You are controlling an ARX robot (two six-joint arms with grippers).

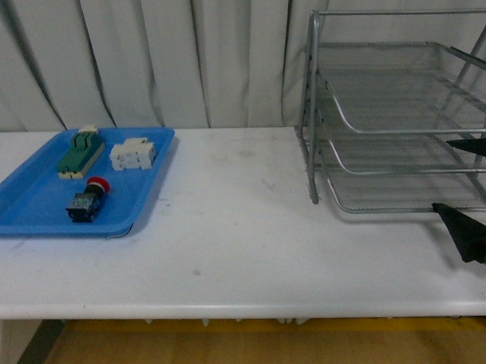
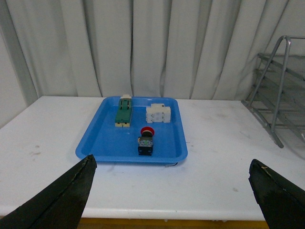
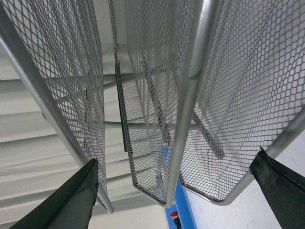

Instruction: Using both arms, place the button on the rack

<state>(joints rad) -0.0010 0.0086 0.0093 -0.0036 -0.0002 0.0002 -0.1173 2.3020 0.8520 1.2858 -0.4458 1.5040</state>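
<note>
The button lies on its side inside the blue tray, near the tray's front rim, with its red cap pointing toward the white block and the green-topped block at the tray's back. The left gripper hangs in front of the tray with its jaws wide apart and empty, well apart from the button. The rack stands well to the right of the tray. The right gripper is spread open at the rack's front, far from the button.
</note>
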